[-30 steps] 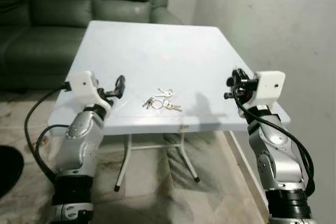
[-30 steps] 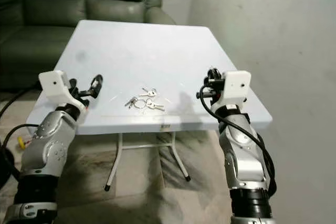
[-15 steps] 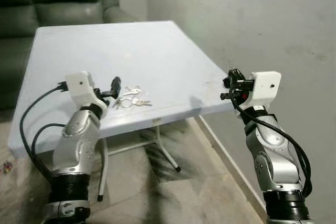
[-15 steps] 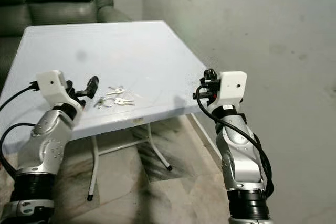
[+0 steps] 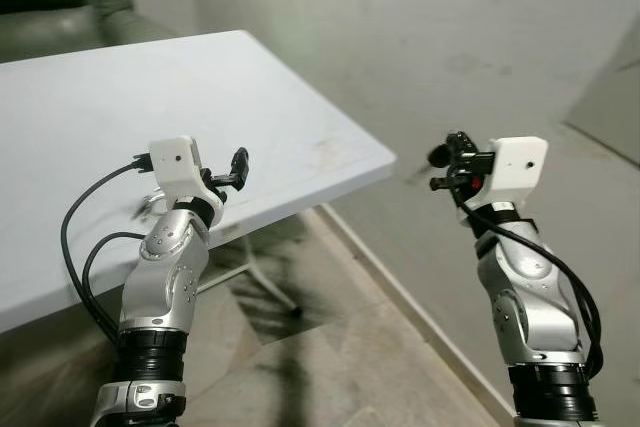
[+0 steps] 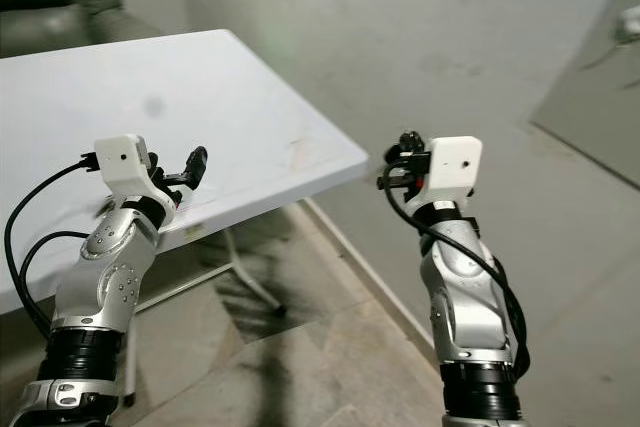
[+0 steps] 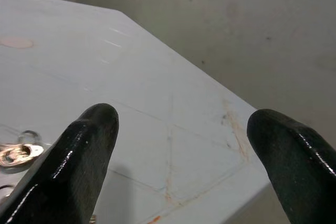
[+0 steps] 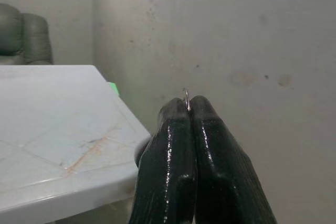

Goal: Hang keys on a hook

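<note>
Our left gripper (image 7: 181,145) has its jaws wide apart, the 2 black fingers (image 7: 84,156) glossy and rounded at the tips, with bare counter showing in the gap between them. It hangs over the near edge of the pale blue-white counter (image 5: 120,87).

Just outside 1 finger of the left gripper, in the left wrist view, lie the keys (image 7: 18,150): we make out a thin silver ring and the flat silvery head of 1 key resting flat on the counter surface, the rest cut off at the picture's edge. From the head, a glimpse of the same silvery bunch shows just behind the white camera housing (image 5: 172,160) of the left wrist, on the counter. The keys are near the jaws but not between them and not touched by them.

Our right gripper (image 8: 189,109) has its jaws pressed together, fingertip against fingertip. A thin sliver of metal wire shows at the seam between the tips; we cannot tell what it is. This gripper is held up in the air beyond the counter's corner, well apart from the keys, facing a bare grey wall (image 5: 420,17).

Below both arms lies a marbled stone floor (image 5: 330,367).
</note>
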### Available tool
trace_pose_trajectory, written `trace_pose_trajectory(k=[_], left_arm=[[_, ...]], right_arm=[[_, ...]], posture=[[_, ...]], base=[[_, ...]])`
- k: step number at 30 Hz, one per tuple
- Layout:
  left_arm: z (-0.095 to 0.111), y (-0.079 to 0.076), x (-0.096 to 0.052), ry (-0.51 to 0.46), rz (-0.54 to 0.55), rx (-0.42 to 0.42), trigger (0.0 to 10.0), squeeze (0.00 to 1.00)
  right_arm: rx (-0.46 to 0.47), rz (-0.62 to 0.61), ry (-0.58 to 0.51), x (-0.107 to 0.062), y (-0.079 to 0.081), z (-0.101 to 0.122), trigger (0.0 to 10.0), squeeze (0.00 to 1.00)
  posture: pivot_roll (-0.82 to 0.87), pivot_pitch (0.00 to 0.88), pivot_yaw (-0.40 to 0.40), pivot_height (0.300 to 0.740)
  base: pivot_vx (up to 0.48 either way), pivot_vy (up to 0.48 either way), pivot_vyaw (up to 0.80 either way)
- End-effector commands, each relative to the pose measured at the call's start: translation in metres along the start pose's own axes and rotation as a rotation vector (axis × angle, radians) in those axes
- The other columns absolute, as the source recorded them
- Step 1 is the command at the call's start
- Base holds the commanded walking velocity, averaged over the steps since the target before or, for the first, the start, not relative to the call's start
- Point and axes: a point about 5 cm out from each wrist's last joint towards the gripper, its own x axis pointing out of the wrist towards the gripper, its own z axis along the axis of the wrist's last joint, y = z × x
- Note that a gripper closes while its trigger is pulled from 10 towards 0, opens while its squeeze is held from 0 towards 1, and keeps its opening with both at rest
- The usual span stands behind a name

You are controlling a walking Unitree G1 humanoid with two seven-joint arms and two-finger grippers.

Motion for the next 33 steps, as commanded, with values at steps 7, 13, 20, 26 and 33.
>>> trace_pose_trajectory(k=[7, 13, 20, 26, 33], left_arm=[[0.0022, 0.0036, -0.0003, -0.016, 0.017, 0.028, 10.0, 0.00], [0.0013, 0.0035, -0.0008, -0.016, 0.020, 0.032, 10.0, 0.00], [0.0005, 0.0035, -0.0016, -0.019, 0.024, 0.032, 10.0, 0.00], [0.0007, 0.0036, -0.0016, -0.024, 0.024, 0.034, 10.0, 0.00], [-0.0004, 0.0005, -0.0012, -0.026, 0.022, 0.024, 10.0, 0.00]], right_arm=[[-0.008, 0.001, -0.015, 0.0007, -0.0004, 0.0052, 10.0, 0.00], [-0.009, 0.002, -0.012, 0.0002, -0.0005, 0.0049, 10.0, 0.00], [-0.008, 0.007, -0.011, 0.0002, 0.0004, 0.0051, 10.0, 0.00], [-0.007, 0.012, -0.009, 0.0004, 0.0011, 0.0051, 10.0, 0.00], [-0.011, 0.018, -0.009, 0.0012, 0.0014, 0.0064, 10.0, 0.00]], posture=[[-0.04, 0.000, -0.073, 0.724], [-0.04, 0.000, -0.075, 0.724], [-0.04, 0.000, -0.078, 0.724], [-0.04, 0.000, -0.079, 0.724], [-0.04, 0.000, -0.085, 0.724]], base=[[0.000, 0.000, -0.69], [0.000, 0.000, -0.69], [0.000, 0.000, -0.69], [0.000, 0.000, -0.69], [0.000, 0.000, -0.69]])
